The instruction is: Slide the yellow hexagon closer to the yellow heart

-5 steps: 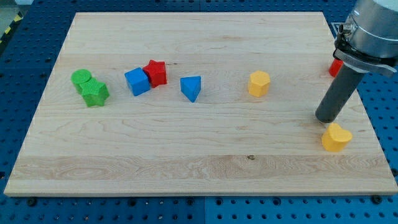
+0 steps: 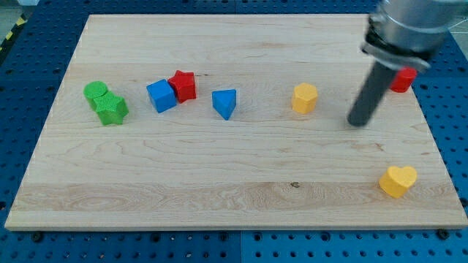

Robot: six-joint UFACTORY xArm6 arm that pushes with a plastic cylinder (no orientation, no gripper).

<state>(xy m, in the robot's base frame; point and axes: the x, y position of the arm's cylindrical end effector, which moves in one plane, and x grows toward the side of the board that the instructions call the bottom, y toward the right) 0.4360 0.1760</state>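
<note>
The yellow hexagon sits on the wooden board right of centre. The yellow heart lies near the board's lower right corner. My tip is on the board to the right of the hexagon, a short gap away, and well above and to the left of the heart. It touches neither block.
A red block sits at the right edge, partly hidden behind the rod. A blue triangle, a red star and a blue cube stand left of centre. Two green blocks sit at the far left.
My tip has moved up and to the left, away from the yellow heart and toward the yellow hexagon. The heart appears slightly shifted down. The other blocks have not moved.
</note>
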